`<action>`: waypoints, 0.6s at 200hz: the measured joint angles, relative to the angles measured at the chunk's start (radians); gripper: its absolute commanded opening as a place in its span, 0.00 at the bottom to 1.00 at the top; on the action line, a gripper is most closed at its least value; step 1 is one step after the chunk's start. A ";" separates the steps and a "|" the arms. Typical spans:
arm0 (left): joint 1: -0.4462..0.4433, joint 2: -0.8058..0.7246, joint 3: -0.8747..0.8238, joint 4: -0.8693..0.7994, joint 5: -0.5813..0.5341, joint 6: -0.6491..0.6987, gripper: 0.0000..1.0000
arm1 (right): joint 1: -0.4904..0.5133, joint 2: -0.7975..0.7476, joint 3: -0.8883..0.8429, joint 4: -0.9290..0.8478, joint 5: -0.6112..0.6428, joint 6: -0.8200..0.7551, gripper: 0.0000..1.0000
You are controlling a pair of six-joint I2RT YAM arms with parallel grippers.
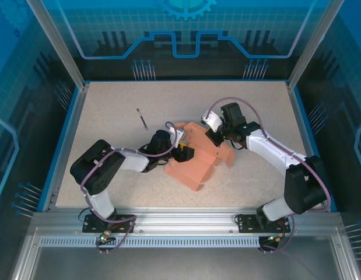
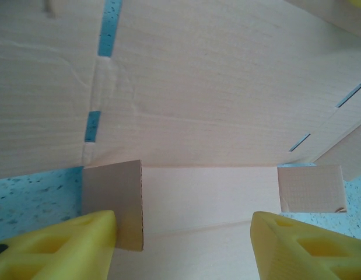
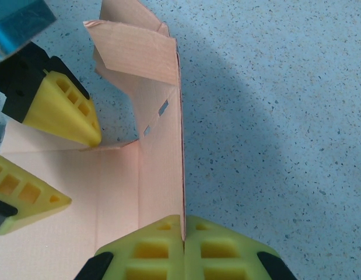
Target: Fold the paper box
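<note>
**While one side is held, the next is raised**

The left tool is spread over the floor of the paper box, mid tabletop. Flaps are best pressed along their creases, the upright wall being pinched by the right tool.

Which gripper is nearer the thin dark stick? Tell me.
Left. The left gripper, open over the paper box, lies just right of the stick; the right gripper, pinching the box's wall, is farther right.
</note>
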 measured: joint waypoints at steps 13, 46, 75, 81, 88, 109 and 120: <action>-0.007 0.017 0.000 0.016 0.004 -0.002 0.64 | 0.000 0.000 0.000 0.000 0.000 0.000 0.00; -0.015 0.045 0.001 0.042 0.014 -0.006 0.65 | 0.000 0.000 0.000 -0.001 0.000 0.000 0.00; -0.014 0.045 0.001 0.050 0.014 -0.006 0.65 | 0.000 0.000 0.000 -0.001 0.001 0.000 0.00; -0.014 0.043 0.001 0.050 0.014 -0.006 0.65 | 0.000 0.000 0.000 -0.001 0.002 0.000 0.00; -0.014 0.042 0.000 0.050 0.014 -0.006 0.66 | 0.000 0.000 0.000 -0.001 0.003 0.000 0.00; -0.005 0.019 -0.018 0.050 0.014 -0.006 0.67 | 0.000 0.000 0.000 -0.001 0.004 0.000 0.00; 0.004 -0.003 -0.032 0.050 0.014 -0.006 0.68 | -0.001 0.000 0.000 -0.001 0.005 0.000 0.00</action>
